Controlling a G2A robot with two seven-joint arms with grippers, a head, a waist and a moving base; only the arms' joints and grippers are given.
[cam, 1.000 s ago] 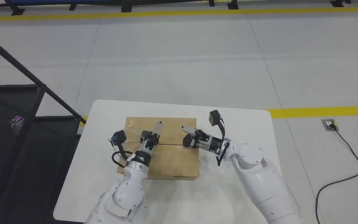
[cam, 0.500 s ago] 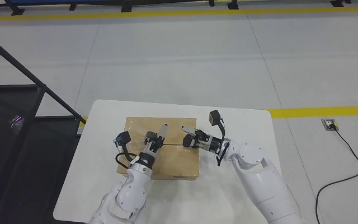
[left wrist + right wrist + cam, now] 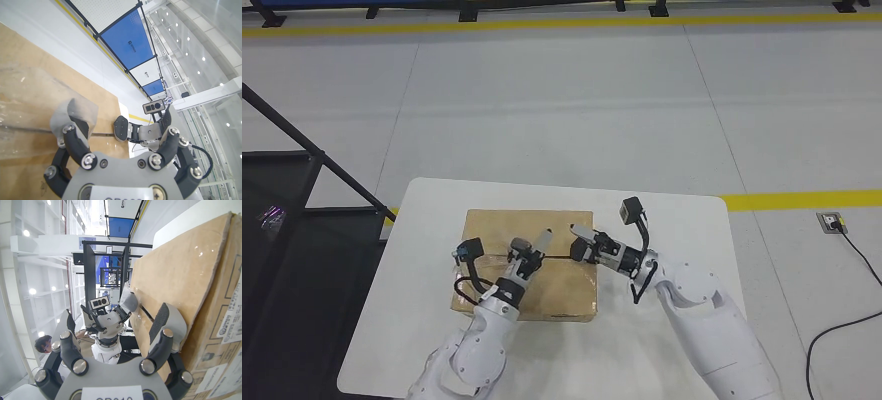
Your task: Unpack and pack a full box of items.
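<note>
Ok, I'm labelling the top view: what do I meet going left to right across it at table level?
Black frame → left claw → right claw → floor socket.

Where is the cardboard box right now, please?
In the top view the cardboard box sits near the middle of the table, under the left gripper and right gripper.

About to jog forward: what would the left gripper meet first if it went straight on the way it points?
Probably the right gripper, facing it over the box seam. One finger of the left gripper seems to rest on the box top, so it may scrape there first.
</note>
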